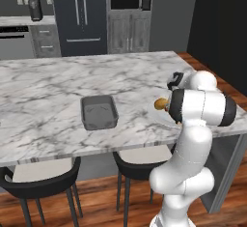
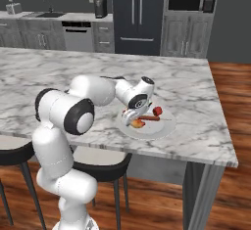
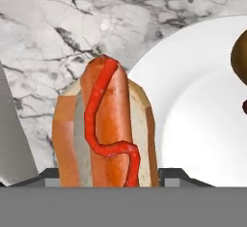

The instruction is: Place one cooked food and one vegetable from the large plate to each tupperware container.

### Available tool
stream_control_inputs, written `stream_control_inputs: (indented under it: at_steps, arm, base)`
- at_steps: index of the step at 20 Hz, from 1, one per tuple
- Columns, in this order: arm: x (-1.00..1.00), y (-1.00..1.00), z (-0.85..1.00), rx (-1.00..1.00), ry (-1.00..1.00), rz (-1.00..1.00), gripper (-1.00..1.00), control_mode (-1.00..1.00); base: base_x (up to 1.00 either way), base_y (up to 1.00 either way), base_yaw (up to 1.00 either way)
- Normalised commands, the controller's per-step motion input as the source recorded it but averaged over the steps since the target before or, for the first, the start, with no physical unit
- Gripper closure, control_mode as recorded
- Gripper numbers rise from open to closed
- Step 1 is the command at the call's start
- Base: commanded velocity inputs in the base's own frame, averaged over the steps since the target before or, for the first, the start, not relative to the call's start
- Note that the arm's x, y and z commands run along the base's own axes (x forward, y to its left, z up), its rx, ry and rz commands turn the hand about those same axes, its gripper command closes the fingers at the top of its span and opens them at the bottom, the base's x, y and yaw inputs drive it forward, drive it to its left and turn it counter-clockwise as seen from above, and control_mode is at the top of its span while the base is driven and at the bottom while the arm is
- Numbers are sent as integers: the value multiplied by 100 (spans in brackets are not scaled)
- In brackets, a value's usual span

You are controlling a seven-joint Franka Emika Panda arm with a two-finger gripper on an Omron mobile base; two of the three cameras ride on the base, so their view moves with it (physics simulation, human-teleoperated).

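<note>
While the gripper sits low over the plate, its fingers appear closed around a hot dog. The dark tub looks empty, so nearly all the sorting remains.

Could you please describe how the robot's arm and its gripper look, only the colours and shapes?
The arm is made of glossy white, rounded segments joined by dark, almost black bands at the joints. The links look thick and tubular, with bulbous elbows. The gripper is a small white and grey hand; its finger tips are dark. No cables are visible.
</note>
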Motion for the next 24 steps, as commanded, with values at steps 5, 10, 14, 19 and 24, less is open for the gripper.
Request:
stream_control_inputs:
  at_steps: [5, 10, 14, 19, 24]
  arm:
    - [-1, 99, 95, -3, 22, -6, 100, -100]
    - [0, 100, 44, 0, 28, -28, 100, -100]
    - [0, 100, 1, 0, 18, -48, 100, -100]
    - [11, 100, -1, 3, 1, -49, 100, -100]
    - [31, 100, -2, -1, -6, -44, 100, -100]
  base:
    - [0, 0, 0]
    - [0, 0, 0]
    - [0, 0, 0]
    - [0, 0, 0]
    - [0, 0, 0]
